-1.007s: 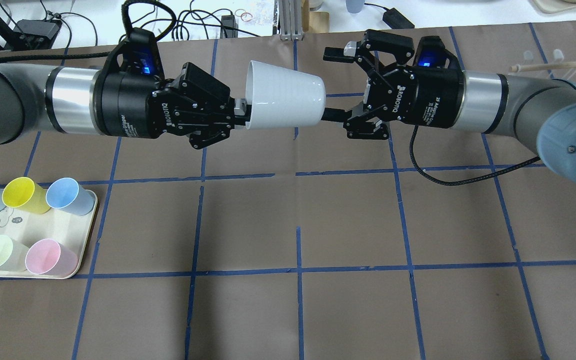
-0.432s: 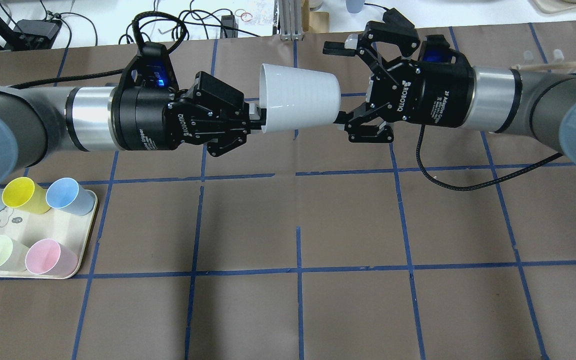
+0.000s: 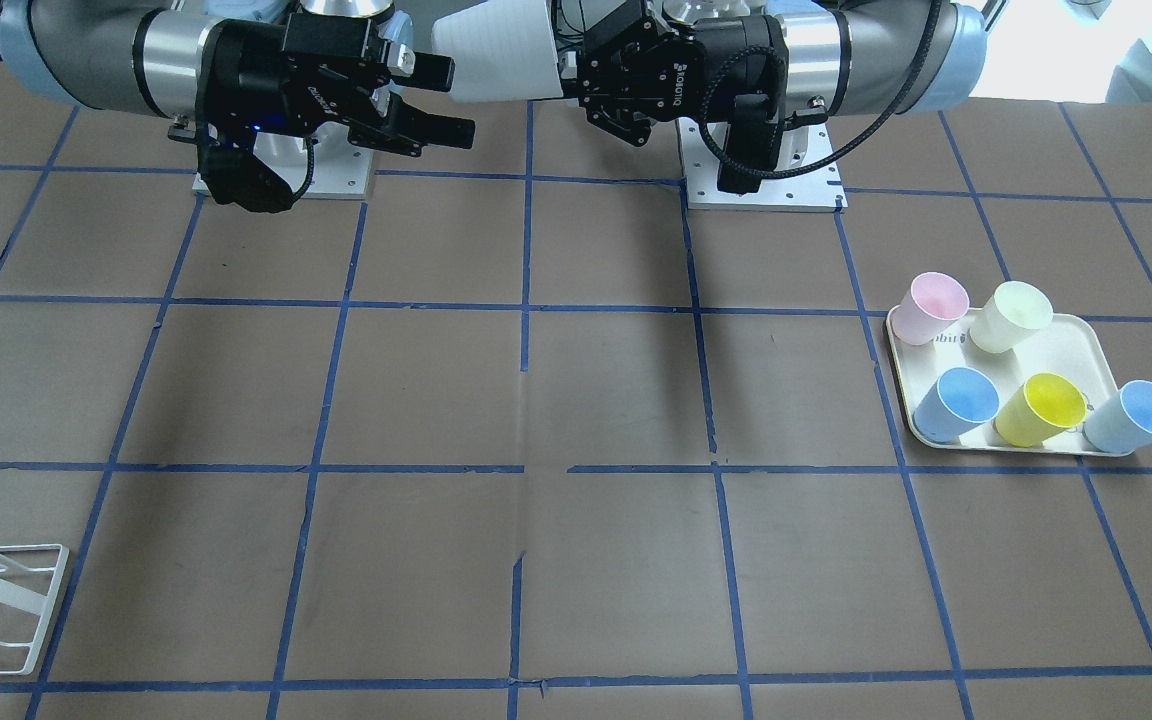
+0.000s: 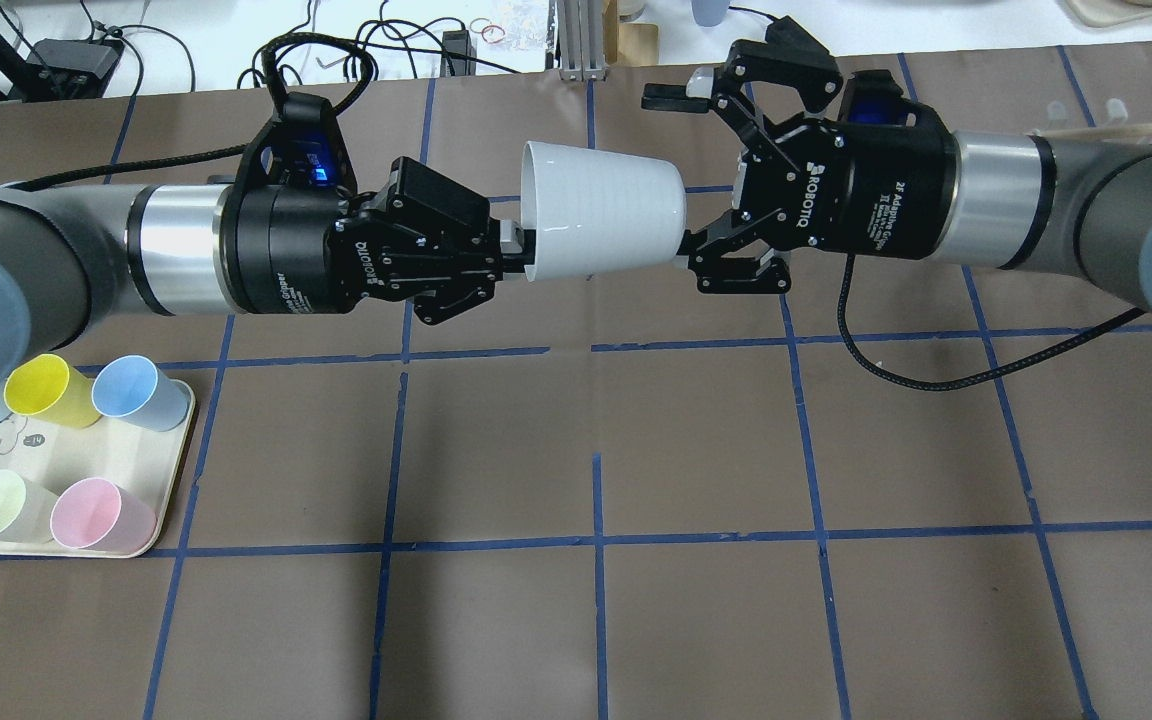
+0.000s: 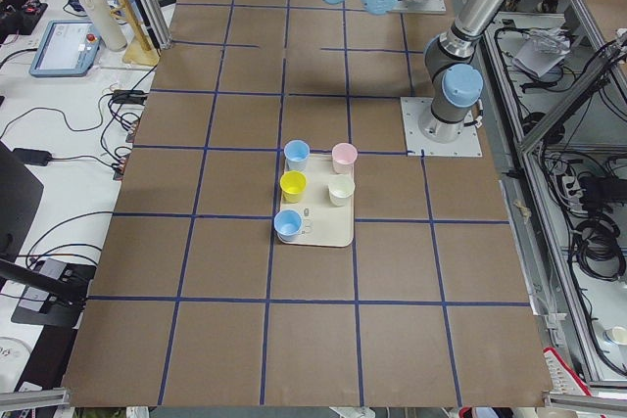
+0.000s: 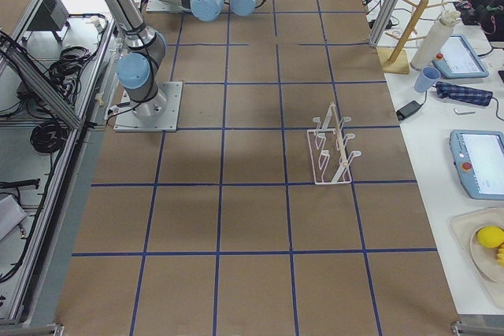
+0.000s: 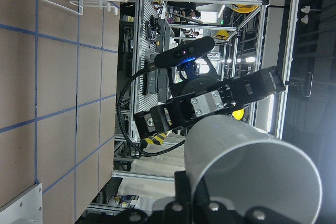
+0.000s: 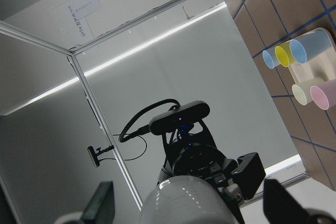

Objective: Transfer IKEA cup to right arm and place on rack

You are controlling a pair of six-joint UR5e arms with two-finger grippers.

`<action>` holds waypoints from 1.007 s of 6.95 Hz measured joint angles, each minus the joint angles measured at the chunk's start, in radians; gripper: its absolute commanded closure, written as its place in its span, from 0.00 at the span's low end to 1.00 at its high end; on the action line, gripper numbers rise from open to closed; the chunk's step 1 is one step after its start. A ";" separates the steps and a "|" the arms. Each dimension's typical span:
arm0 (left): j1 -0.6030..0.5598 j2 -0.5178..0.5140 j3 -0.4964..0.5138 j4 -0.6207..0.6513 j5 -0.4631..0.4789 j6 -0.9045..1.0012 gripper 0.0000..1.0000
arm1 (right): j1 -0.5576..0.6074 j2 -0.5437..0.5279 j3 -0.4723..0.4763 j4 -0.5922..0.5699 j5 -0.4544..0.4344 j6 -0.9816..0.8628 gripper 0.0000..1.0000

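- The left gripper (image 4: pixel 516 240) is pinched tight on the rim of the IKEA cup (image 4: pixel 601 222), one finger inside. It holds the cup sideways in the air over the middle of the counter's (image 4: pixel 596 620) length, base turned toward the right arm (image 4: pixel 1036 205), probably to offer it a free end.
- The right gripper (image 4: pixel 664 176) is spread wide and holds nothing. Its fingers straddle the cup's base, apparently ready to close.
- The rack (image 6: pixel 331 151) stands near the counter's right end, toward the operators' edge, within that arm's side.
- The cup hides the lower right fingertip, so contact cannot be judged. The side views crop out both grippers.

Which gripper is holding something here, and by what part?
The left gripper holds the IKEA cup by its rim; the open right gripper brackets its base without gripping.
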 measured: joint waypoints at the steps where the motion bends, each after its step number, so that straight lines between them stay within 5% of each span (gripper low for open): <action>1: -0.001 0.002 -0.001 0.000 0.000 0.000 1.00 | -0.001 -0.014 0.000 0.016 -0.013 -0.001 0.00; 7: -0.002 0.024 -0.012 0.000 0.002 -0.003 1.00 | -0.003 -0.049 -0.002 0.076 -0.042 0.010 0.00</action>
